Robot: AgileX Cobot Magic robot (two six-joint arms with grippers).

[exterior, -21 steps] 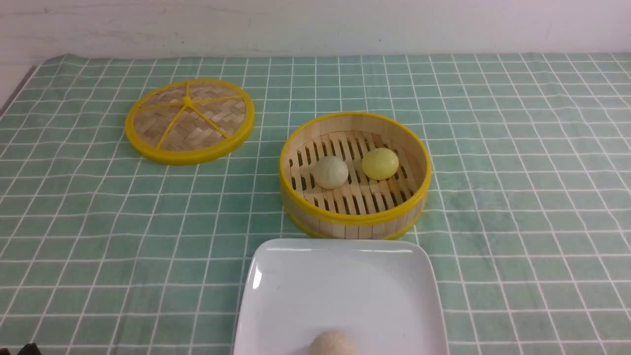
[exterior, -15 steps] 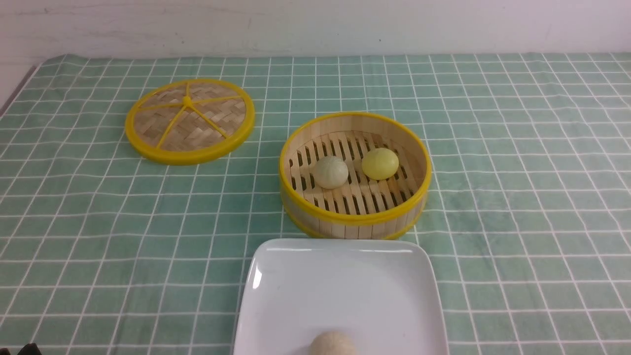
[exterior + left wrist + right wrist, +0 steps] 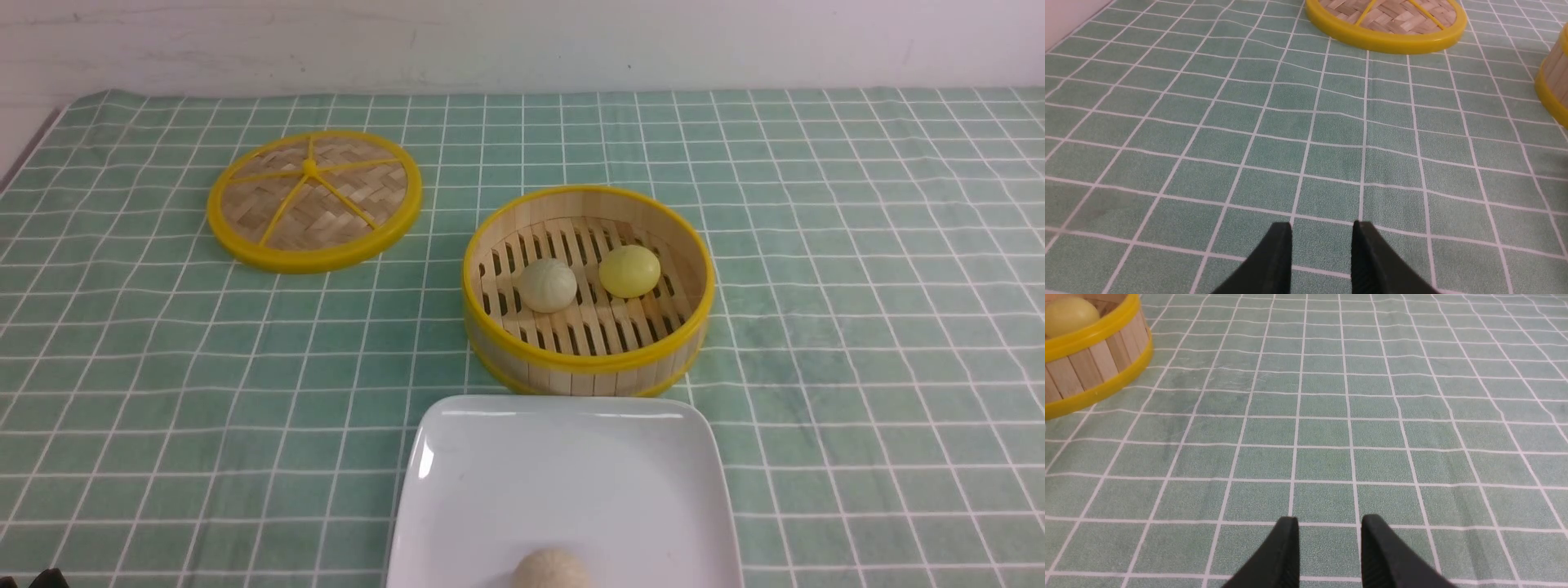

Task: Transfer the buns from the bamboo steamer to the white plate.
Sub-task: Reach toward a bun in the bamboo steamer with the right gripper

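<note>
White plate (image 3: 563, 474), tan bun (image 3: 551, 572): partly off-frame.

Pale cream bun (image 3: 547, 285): one. Yellow bun (image 3: 629, 271): one. Those two sit in bamboo steamer (image 3: 588, 371). Beige bun (image 3: 551, 572): one, on white plate (image 3: 563, 474), partly cut off by lower edge of front view. Bun total: three, as far as I see.

Bamboo steamer: one. White plate: one. Woven lid (image 3: 314, 200) with yellow rim: one. Green checked tablecloth (image 3: 857, 245): one.

My grippers: two, left gripper (image 3: 1322, 249) and right gripper (image 3: 1329, 543). Black fingers (image 3: 1278, 257): two on each, four altogether.
</note>
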